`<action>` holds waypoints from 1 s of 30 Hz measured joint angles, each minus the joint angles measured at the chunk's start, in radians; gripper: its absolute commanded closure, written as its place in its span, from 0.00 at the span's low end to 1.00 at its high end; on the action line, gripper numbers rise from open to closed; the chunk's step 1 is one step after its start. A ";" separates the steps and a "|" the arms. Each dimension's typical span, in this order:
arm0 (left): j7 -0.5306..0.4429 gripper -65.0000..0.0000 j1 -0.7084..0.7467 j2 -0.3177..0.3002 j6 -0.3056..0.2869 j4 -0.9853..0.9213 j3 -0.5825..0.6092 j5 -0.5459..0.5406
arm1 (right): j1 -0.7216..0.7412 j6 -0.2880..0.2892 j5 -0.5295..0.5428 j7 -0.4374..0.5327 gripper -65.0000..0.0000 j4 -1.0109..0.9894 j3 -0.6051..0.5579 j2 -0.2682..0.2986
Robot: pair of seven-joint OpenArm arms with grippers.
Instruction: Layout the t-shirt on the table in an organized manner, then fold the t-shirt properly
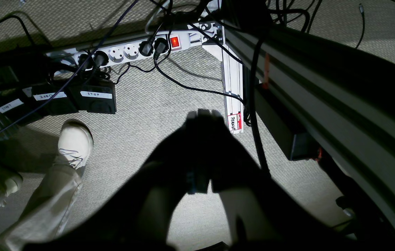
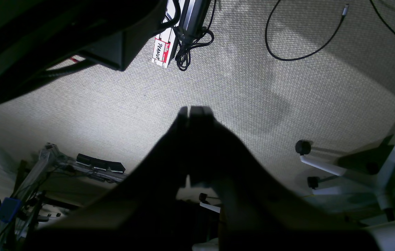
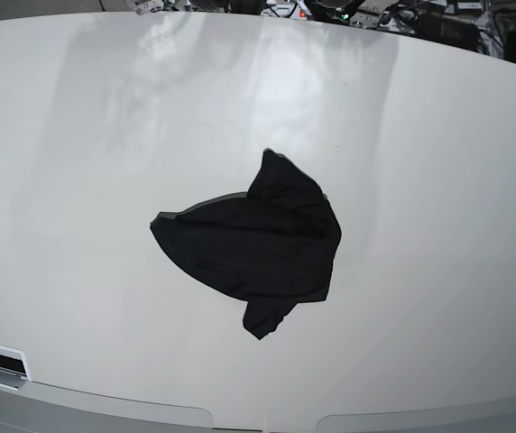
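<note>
Shirt [image 3: 258, 244] bunched in a heap mid-table [image 3: 438, 162], not yet spread. Left gripper [image 1: 204, 116] and right gripper [image 2: 195, 111] both pinched together, empty, hanging over carpet [image 2: 239, 90] beside the table, clear of the cloth.

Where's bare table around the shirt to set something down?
All round: the t-shirt lies crumpled mid-table, with bare white surface left, right, behind it, and a narrower strip toward the near edge. Clutter only beyond the far edge.
</note>
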 measured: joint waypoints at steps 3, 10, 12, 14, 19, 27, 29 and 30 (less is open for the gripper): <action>0.000 1.00 0.000 0.000 0.000 0.000 0.000 0.000 | 0.000 0.000 0.000 0.000 1.00 0.003 0.000 0.000; 0.000 1.00 0.000 0.000 0.000 0.000 0.000 0.000 | -0.010 0.005 0.003 -0.043 1.00 0.045 0.000 0.003; 0.000 1.00 0.000 0.000 0.000 0.000 0.000 0.000 | -0.012 0.007 0.008 -0.064 1.00 0.055 0.000 0.003; 0.000 1.00 0.000 0.000 0.000 0.000 0.000 0.000 | -0.014 0.008 0.010 -0.093 1.00 0.059 0.000 0.003; 0.151 1.00 0.000 -0.006 -0.001 0.001 0.000 0.049 | -0.020 0.041 0.008 -0.220 1.00 0.066 0.000 0.006; 0.193 1.00 0.175 -0.106 -0.025 0.225 0.000 0.051 | -0.139 0.063 -0.019 -0.254 1.00 0.267 0.000 0.020; 0.212 1.00 0.232 -0.131 -0.021 0.303 0.000 0.053 | -0.193 0.064 -0.019 -0.264 1.00 0.352 0.000 0.023; 0.215 1.00 0.261 -0.144 -0.023 0.343 0.000 0.052 | -0.224 0.064 -0.009 -0.278 1.00 0.394 0.000 0.026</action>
